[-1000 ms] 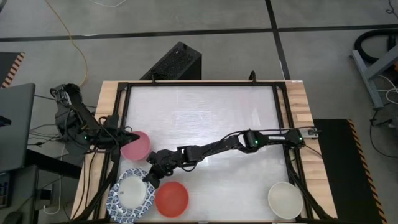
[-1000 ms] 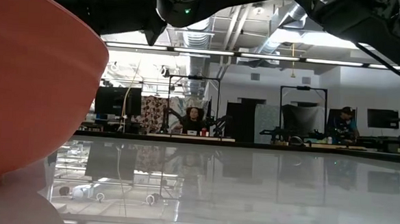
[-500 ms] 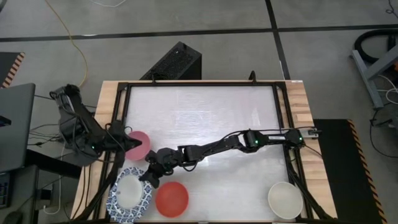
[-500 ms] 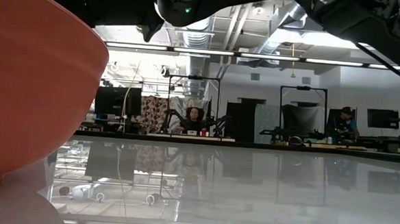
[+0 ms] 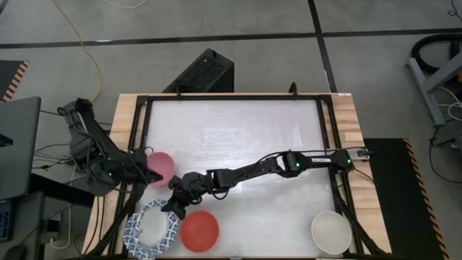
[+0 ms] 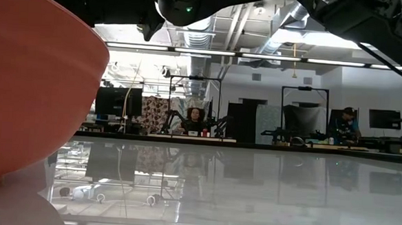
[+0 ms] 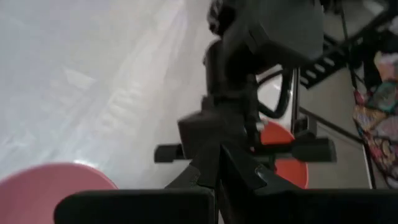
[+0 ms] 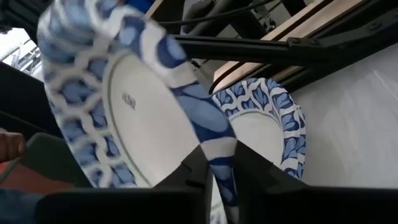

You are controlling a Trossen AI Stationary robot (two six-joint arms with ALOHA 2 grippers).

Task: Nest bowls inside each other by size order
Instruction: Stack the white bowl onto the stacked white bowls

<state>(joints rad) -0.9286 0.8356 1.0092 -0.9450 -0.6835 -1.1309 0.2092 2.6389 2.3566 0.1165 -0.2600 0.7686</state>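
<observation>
The white surface (image 5: 238, 137) sits in a black frame with pale wooden strips along its sides, standing on a grey floor (image 5: 253, 18) crossed by dark seams. A black perforated box (image 5: 202, 72) lies on the floor just beyond it, and a yellow cable (image 5: 86, 50) trails nearby. From table height, the room behind has long ceiling lights (image 6: 273, 58), exposed ducts, dark monitors (image 6: 112, 101) on desks, and two seated people (image 6: 195, 119) far back.
</observation>
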